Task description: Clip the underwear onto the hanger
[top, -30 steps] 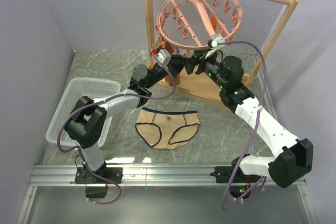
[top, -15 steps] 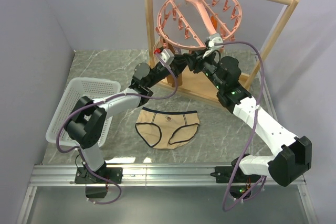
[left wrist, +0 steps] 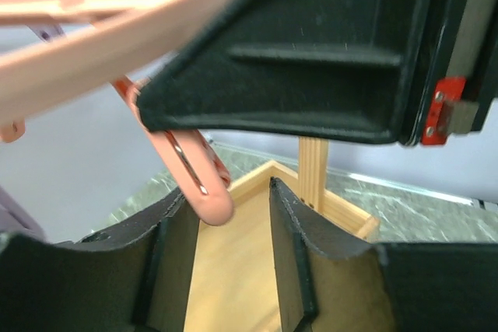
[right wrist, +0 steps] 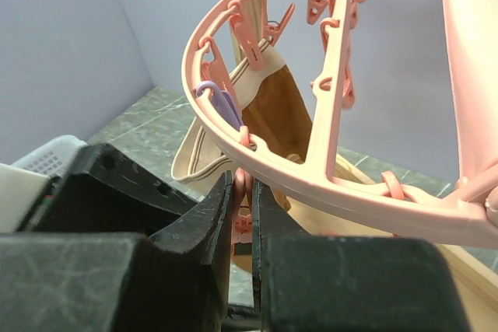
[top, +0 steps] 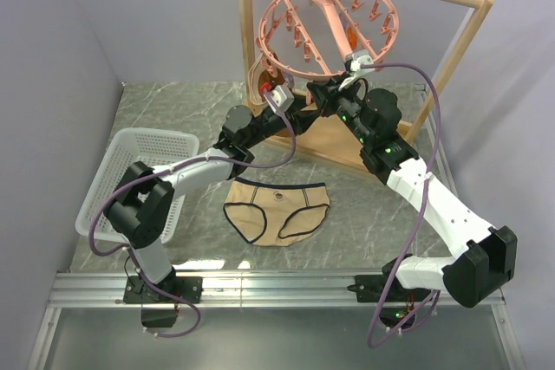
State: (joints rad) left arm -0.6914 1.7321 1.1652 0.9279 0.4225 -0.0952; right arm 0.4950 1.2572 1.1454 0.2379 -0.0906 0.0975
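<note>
Underwear (top: pixel 277 211) lies flat on the grey veined stone-pattern table (top: pixel 173 110) at lower centre of the top view, well apart from both grippers. It is smooth tan fabric with thin black trim at the waistband and leg holes, the waistband towards the top of the frame.

We find the hanger (top: pixel 325 16) in the upper centre, hooked over the top bar of the wooden rack (top: pixel 247 6). It is salmon-pink moulded plastic: a circular ring, a thick central bar, and many small pegs hanging from the rim.

We read the right gripper (right wrist: pixel 243 184) as closed on the hanger. Its two black, matte fingers pinch one pink clip peg (right wrist: pixel 243 215) just below the ring, with only a thin slit between them.

We read the left gripper (left wrist: pixel 226 192) as parted and holding nothing. A rounded pink peg tip (left wrist: pixel 204 188) with a metal spring wire hangs into the gap, close to the finger on the left of the frame. We cannot tell whether it touches.

In the right wrist view a second garment (right wrist: pixel 268 114), brown with a cream band, hangs from the ring behind the pinched peg, beside a purple clip (right wrist: pixel 218 103).

A white lattice plastic basket (top: pixel 130 149) sits tilted at the left edge of the table.
</note>
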